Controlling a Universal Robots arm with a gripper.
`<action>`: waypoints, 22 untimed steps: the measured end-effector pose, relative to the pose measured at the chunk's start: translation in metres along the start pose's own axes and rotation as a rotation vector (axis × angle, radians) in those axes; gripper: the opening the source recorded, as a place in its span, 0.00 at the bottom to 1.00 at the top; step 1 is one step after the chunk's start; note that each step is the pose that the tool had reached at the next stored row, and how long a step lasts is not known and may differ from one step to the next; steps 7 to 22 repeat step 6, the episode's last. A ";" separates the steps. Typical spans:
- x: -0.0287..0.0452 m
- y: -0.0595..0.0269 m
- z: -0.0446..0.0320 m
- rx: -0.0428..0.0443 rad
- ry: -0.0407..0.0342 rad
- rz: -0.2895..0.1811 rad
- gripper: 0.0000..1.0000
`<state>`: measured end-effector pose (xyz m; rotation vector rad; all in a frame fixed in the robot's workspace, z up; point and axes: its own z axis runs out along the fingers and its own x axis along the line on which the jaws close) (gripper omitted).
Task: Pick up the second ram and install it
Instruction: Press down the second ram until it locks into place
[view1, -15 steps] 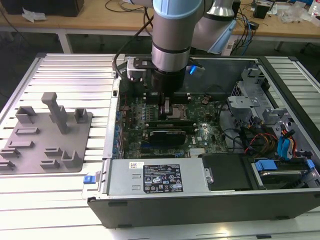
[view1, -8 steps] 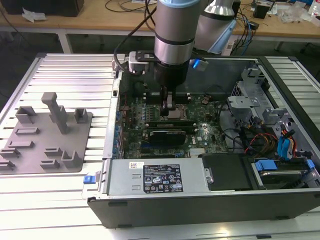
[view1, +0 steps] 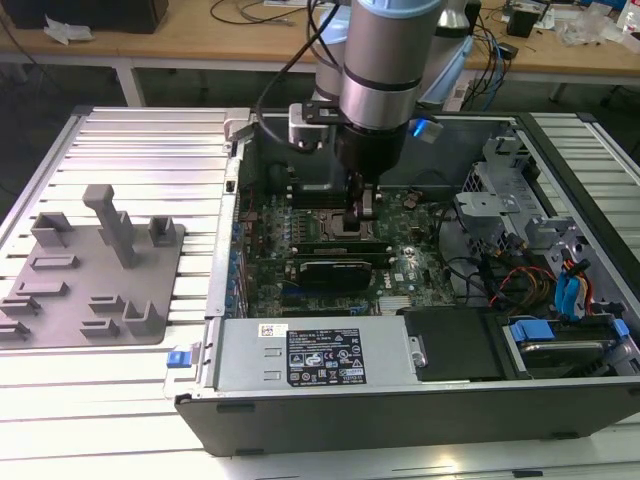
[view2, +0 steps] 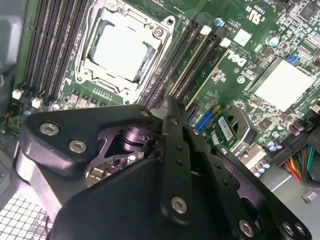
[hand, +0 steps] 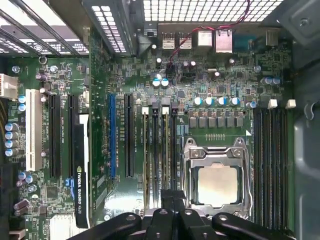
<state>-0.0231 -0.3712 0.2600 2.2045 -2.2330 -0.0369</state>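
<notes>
Arm reaches down into the open computer case (view1: 560, 190), the gripper (view1: 362, 215) low over the motherboard (view1: 300, 235) beside the processor socket (hand: 217, 182). In the exterior view the fingers come together over the bank of memory slots (hand: 160, 150), just above a seated green stick with a dark card (view1: 335, 270) lying nearby. In the first wrist view the fingertips (hand: 172, 197) sit at the near end of that bank, close together, jaws narrow; a thin pale-edged strip runs along the slots straight out from the tips, which looks like the second ram (hand: 164, 150) standing in its slot. Cannot tell whether the tips are touching or pinching it. In the second wrist view the black linkage of the gripper covers much of the frame, with the socket and the slot rows running beyond it. On the exterior view's left, a grey fixture plate (view1: 95, 270) with upright blocks rests on the ribbed metal table (view1: 140, 140), well apart from the case. Power supply (view1: 310, 355) lies along the case's near edge.
</notes>
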 end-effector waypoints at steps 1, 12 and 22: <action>0.0000 -0.0002 0.0000 0.0000 0.0000 0.000 0.08; 0.0000 -0.0008 0.0000 0.0000 0.0000 0.000 0.08; 0.0000 -0.0008 0.0000 0.0000 0.0000 0.000 0.08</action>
